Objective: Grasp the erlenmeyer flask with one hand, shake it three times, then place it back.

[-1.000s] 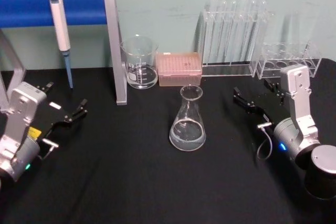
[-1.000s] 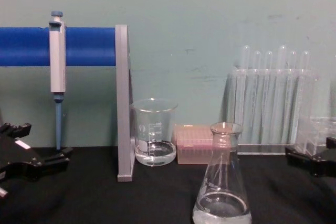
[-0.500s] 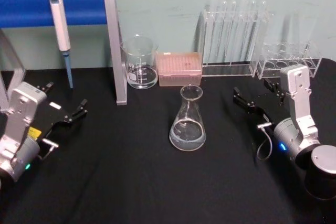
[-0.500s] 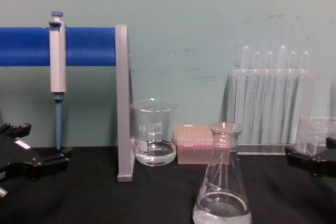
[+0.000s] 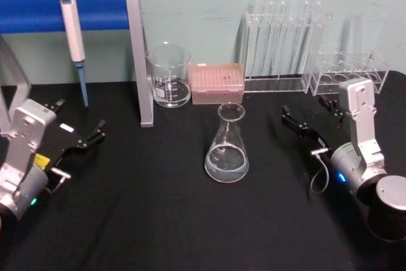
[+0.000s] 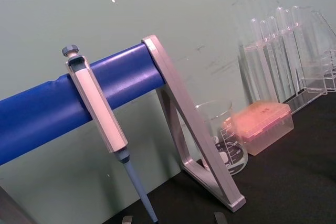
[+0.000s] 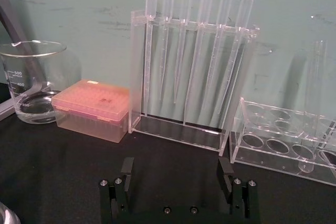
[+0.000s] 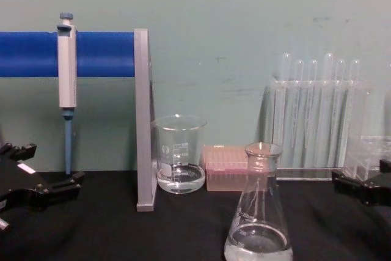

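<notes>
Flask upright mid-table, both grippers standing off.

Head view: I see the erlenmeyer flask (image 5: 226,145) between the spread left gripper (image 5: 81,124) and nearer right gripper (image 5: 309,120), neck vertical. Right wrist view: its jaws are spread, empty. Chest view: flask (image 8: 258,212) before the beaker (image 8: 179,154). Nothing has shifted since a second ago.

Pale green wall (image 8: 244,22) behind black table (image 5: 158,220).

Erlenmeyer flask (image 8: 258,212) base cut off
</notes>
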